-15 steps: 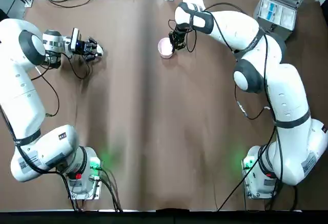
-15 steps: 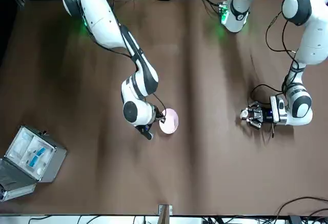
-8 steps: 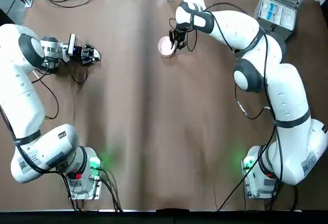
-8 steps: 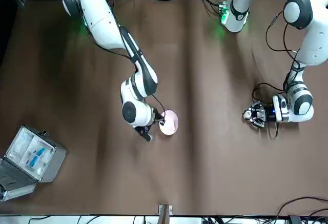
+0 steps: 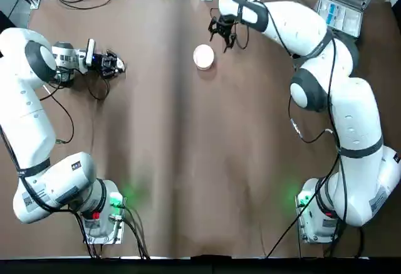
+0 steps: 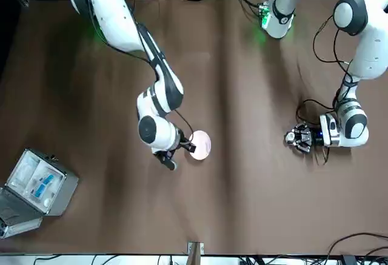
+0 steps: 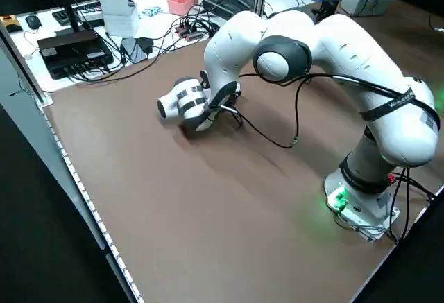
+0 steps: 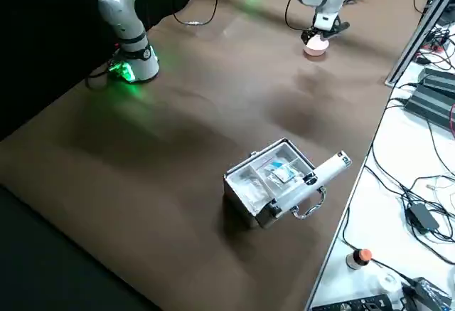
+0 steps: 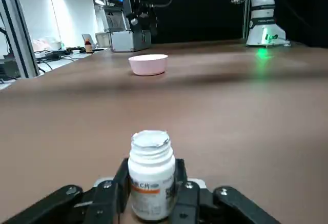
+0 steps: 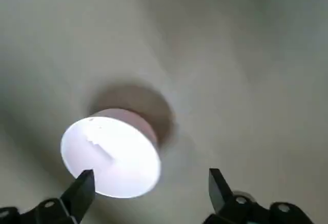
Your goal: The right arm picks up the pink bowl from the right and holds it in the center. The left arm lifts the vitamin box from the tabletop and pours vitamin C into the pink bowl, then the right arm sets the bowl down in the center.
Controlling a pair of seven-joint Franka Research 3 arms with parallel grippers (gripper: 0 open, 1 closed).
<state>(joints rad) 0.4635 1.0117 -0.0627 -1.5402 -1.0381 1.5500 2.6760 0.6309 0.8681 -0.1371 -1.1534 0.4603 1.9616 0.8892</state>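
At far left the left gripper (image 5: pixel 116 64), low over the brown table (image 5: pixel 188 161), grips the upright vitamin box (image 9: pixel 151 180). At far centre the pink bowl (image 5: pixel 203 56) sits on the table. Just beyond it hangs the right gripper (image 5: pixel 223 34), fingers spread and empty. A grey case (image 5: pixel 341 7) lies open at far right, cables behind.

Vitamin box (image 9: pixel 150 181) base behind left end effector (image 9: pixel 150 203)
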